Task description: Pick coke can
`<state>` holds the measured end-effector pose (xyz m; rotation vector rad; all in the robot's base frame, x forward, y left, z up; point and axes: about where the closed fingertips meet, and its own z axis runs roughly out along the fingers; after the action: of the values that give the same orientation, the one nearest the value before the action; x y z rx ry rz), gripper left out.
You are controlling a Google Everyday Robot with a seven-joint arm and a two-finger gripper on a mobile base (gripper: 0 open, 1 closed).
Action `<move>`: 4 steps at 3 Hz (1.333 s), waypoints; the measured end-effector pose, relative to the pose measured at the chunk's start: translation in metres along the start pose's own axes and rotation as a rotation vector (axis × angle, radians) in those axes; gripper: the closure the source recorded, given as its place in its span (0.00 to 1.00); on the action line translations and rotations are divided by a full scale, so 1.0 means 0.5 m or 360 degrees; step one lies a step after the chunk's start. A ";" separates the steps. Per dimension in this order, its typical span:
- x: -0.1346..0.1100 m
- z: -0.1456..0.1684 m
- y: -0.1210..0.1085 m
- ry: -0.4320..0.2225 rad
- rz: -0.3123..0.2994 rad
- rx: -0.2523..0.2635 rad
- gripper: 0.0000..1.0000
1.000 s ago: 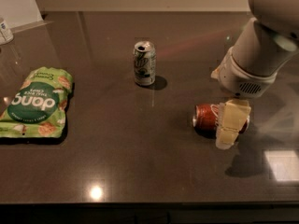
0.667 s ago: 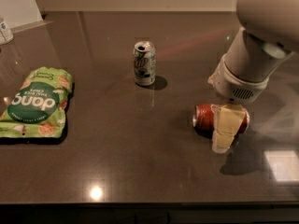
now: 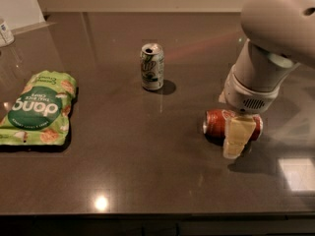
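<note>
The coke can (image 3: 219,124) is red with a silver end and lies on its side on the dark table (image 3: 147,161), right of the middle. My gripper (image 3: 239,135) hangs from the big white arm (image 3: 266,58) and is down at the can. Its cream-coloured end overlaps the can's right half from the front. The can's right part is hidden behind it.
A white-and-green can (image 3: 152,66) stands upright at the middle back. A green snack bag (image 3: 38,108) lies flat at the left. A small white container (image 3: 5,32) stands at the far left back. The table's front edge runs along the bottom.
The arm has swung left over the coke can and the gripper has shifted a little left and down at it. The can has not moved.
</note>
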<state>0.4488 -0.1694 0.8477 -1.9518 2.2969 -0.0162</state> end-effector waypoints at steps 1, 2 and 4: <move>0.005 0.007 0.000 0.0013 -0.0003 -0.0018 0.42; 0.005 0.002 -0.004 0.0006 0.0000 -0.0026 0.64; -0.016 -0.100 -0.055 -0.0098 0.0030 0.0046 1.00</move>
<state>0.4720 -0.1697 0.9003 -1.8897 2.2635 0.0120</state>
